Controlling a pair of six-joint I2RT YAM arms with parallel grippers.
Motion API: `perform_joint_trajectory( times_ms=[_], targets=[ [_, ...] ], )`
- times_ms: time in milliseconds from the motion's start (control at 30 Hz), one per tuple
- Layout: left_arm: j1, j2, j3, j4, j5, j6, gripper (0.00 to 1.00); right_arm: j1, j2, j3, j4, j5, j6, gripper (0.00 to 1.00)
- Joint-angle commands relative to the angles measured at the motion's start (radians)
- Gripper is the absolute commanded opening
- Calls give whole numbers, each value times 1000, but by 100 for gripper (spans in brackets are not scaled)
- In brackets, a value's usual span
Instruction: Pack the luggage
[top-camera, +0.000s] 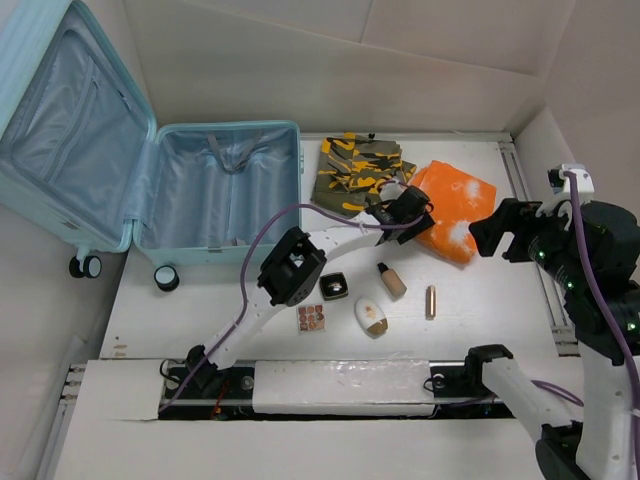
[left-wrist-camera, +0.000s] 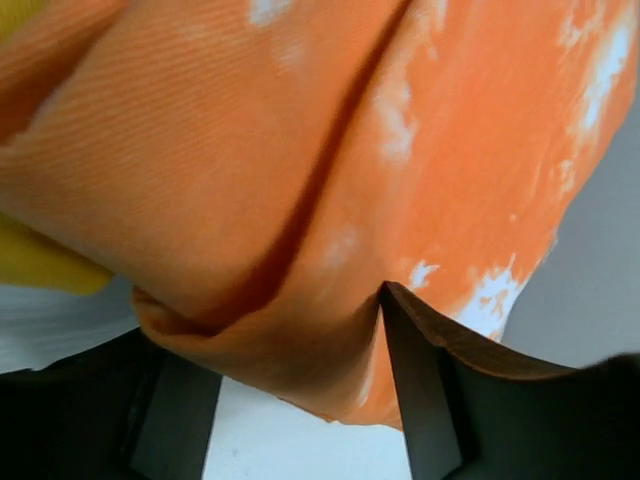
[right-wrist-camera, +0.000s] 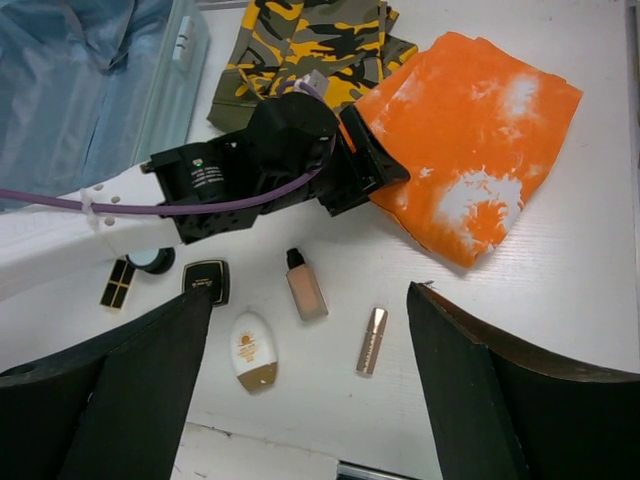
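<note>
The luggage (top-camera: 225, 190) lies open at the back left, its lid (top-camera: 65, 120) leaning against the wall, both halves lined in pale blue. An orange tie-dye cloth (top-camera: 458, 205) lies folded at the back right. My left gripper (top-camera: 411, 213) is at the cloth's left edge. In the left wrist view its jaws stand open with the folded edge of the orange cloth (left-wrist-camera: 330, 200) between the fingers (left-wrist-camera: 425, 400). My right gripper (top-camera: 492, 232) hangs open and empty above the table, to the right of the cloth. The right wrist view also shows the left gripper (right-wrist-camera: 362, 172).
A folded camouflage cloth (top-camera: 358, 168) lies between the suitcase and the orange cloth. Near the front lie a foundation bottle (top-camera: 391, 280), a gold lipstick (top-camera: 431, 301), a white sunscreen bottle (top-camera: 371, 316), a black compact (top-camera: 334, 287) and a small palette (top-camera: 311, 318).
</note>
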Motion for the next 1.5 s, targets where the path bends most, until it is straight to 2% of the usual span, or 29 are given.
perform_joint_trajectory(
  times_ms=[0, 33, 200, 467, 533, 733, 1000, 1133, 1267, 1400, 1467],
  targets=[
    [1, 43, 33, -27, -31, -27, 54, 20, -20, -6, 42, -20, -9, 85],
    [1, 43, 21, -1, -31, -27, 33, 20, -30, -15, 42, -20, -9, 85],
    [1, -21, -4, 44, -19, 25, 0, 30, -40, -24, 41, -48, -9, 85],
    [-9, -224, -33, 166, 20, 174, 0, 63, -18, 43, 51, 10, -9, 85],
    [-9, -259, 10, 193, 29, 233, 0, 63, -9, 60, 51, 45, -9, 85],
    [68, -342, 88, 274, 230, 271, 0, 73, 11, 93, 71, 78, -9, 85],
    [312, -447, 99, 349, 541, 188, 0, 73, 31, 82, 107, 78, -9, 85],
    [514, -496, 108, 349, 629, 177, 0, 73, 31, 60, 127, 58, -9, 85],
    [704, -485, 120, 396, 798, 91, 0, 73, 40, 51, 150, 49, -9, 85],
    [846, -433, 142, 487, 886, -54, 0, 73, 58, 51, 164, 39, -9, 85],
    [911, -402, 186, 527, 887, -99, 0, 73, 68, 51, 175, 30, -9, 85]
  ],
)
